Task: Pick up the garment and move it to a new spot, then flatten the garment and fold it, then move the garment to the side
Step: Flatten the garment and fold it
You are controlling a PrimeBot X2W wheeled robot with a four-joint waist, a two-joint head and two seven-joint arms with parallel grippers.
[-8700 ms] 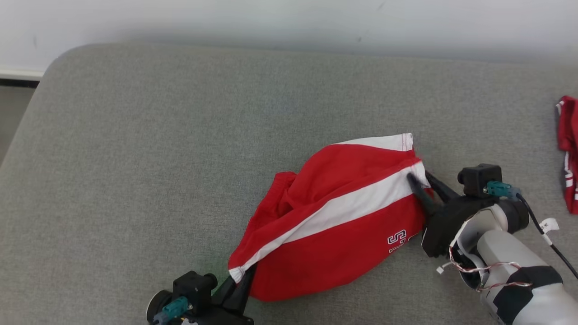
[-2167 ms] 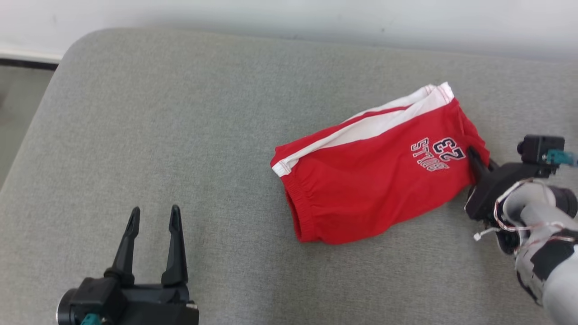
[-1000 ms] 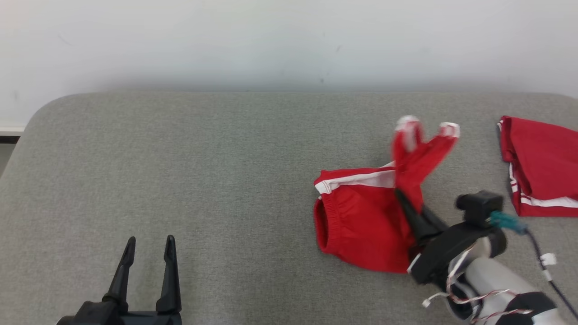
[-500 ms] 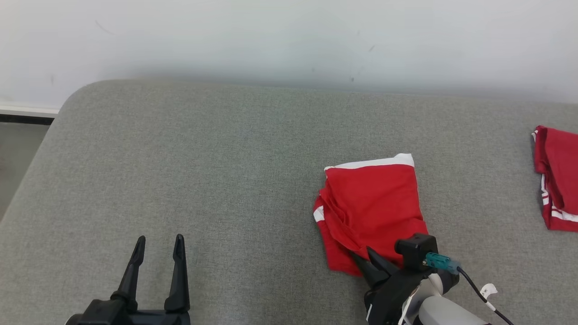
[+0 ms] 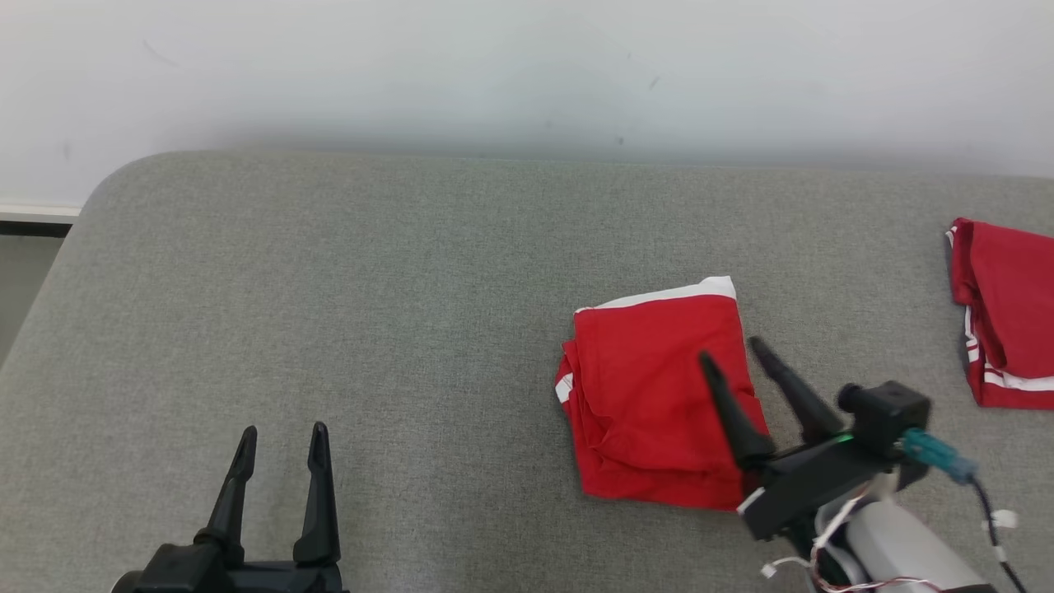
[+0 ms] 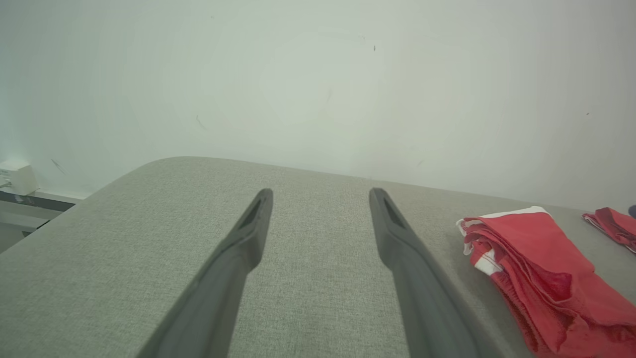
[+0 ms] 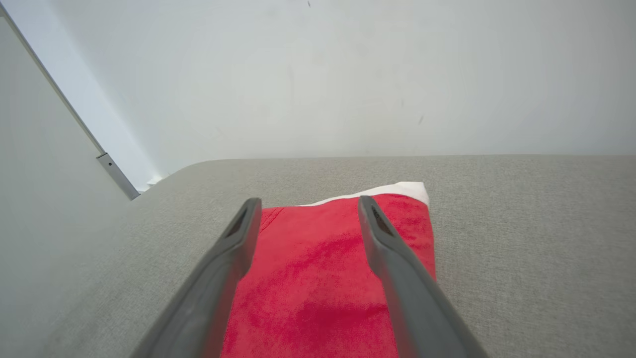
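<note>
The garment (image 5: 655, 395), red shorts with a white stripe, lies folded into a compact stack on the grey cushion (image 5: 370, 305), right of centre. In the left wrist view the garment (image 6: 536, 268) lies at the right. My right gripper (image 5: 729, 350) hovers over its right half, open, with nothing between the fingers; the right wrist view shows the red garment (image 7: 308, 278) beneath the spread right gripper (image 7: 304, 203). My left gripper (image 5: 282, 432) is open near the cushion's front left, far from the garment, also seen as the left gripper (image 6: 320, 193) over bare fabric.
A second red garment (image 5: 1000, 309) lies at the cushion's right edge. A white wall (image 5: 527, 74) runs behind the cushion. The cushion's rounded left corner drops off toward a baseboard (image 5: 37, 216).
My right gripper has let go of the garment and opened, lifting up and to the right over it. The garment now rests folded. The left gripper has opened and lifted away; the camera shifted slightly.
</note>
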